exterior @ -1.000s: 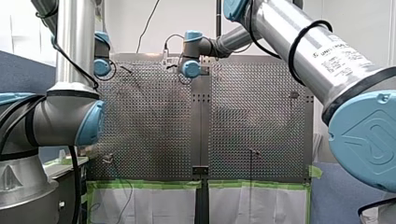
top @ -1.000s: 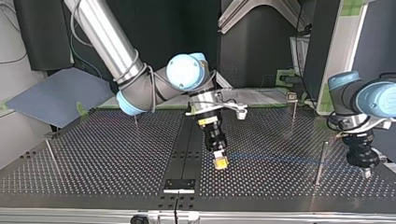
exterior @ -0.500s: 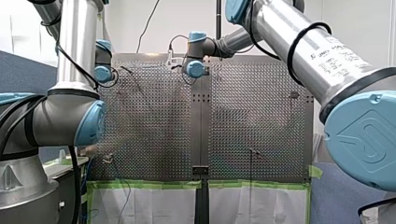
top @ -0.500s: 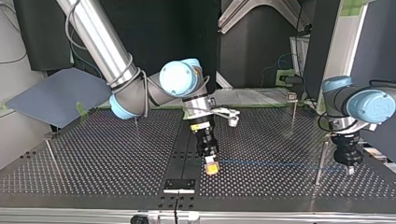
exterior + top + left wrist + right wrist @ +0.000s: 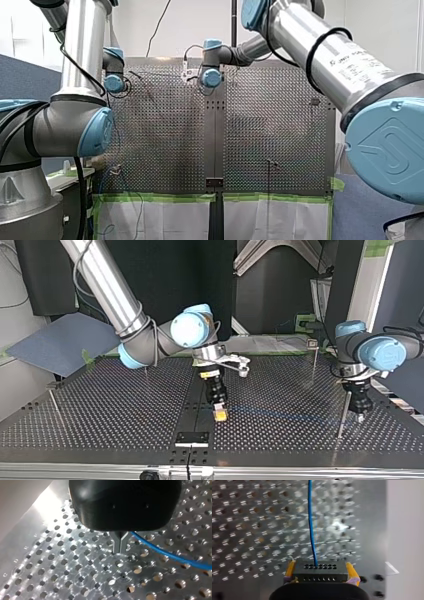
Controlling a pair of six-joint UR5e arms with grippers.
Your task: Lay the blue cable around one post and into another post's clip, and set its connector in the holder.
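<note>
Noticeably, my right gripper (image 5: 220,415), clamped on the connector (image 5: 319,572), had slid toward the top view's left. My left gripper (image 5: 359,416), pinching the blue cable (image 5: 170,555), had closed in beside a post (image 5: 343,415).

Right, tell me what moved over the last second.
In the top view both grippers slid toward its left: my right gripper with the connector, my left gripper up to a post. Nothing taken or released; the cable stays strung between them, posts unmoved.
</note>
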